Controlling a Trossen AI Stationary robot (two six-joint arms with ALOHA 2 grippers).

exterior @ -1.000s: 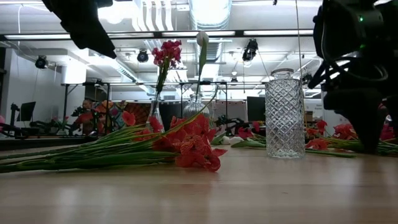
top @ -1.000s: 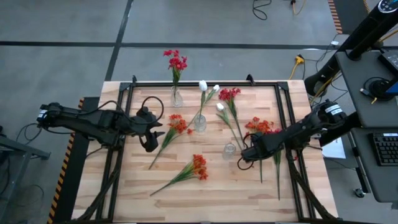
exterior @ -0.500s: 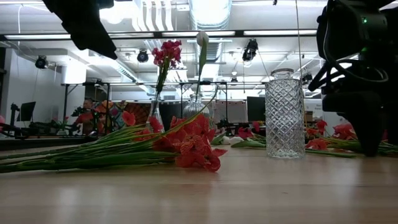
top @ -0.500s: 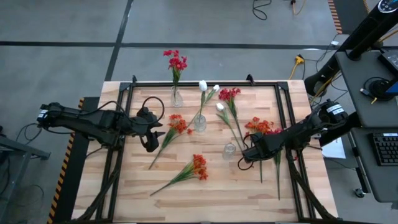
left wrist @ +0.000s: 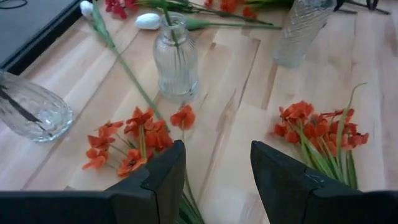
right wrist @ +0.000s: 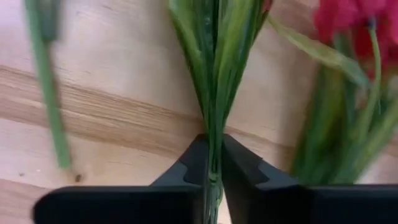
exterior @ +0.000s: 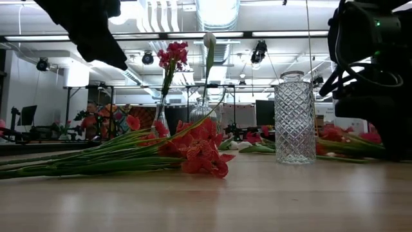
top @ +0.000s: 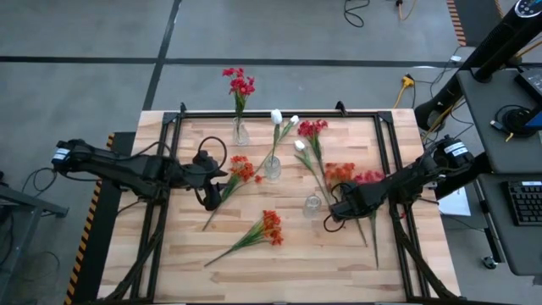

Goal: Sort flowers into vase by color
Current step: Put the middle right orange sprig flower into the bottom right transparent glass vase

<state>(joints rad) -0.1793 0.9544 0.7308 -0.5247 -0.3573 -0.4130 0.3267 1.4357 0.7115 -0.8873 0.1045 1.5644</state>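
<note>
R gripper (right wrist: 211, 171) is clamped on the green stalks of an orange-red stem (top: 340, 172) at the bench's (top: 279, 271) right side, next to a crimson stem (top: 369, 178) and just right of the empty cut-glass vase (top: 312, 203). L gripper (left wrist: 214, 168) hovers w/ fingers apart over an orange stem (top: 240, 169) lying left of centre, near the middle vase (top: 272, 167) w/ a white bud (top: 276, 116). Far vase (top: 240, 131) holds crimson flowers (top: 240, 83). Another orange stem (top: 269, 226) lies toward the front edge; a white bud (top: 299, 146) and crimson stem (top: 312, 129) lie loose beyond the empty vase
</note>
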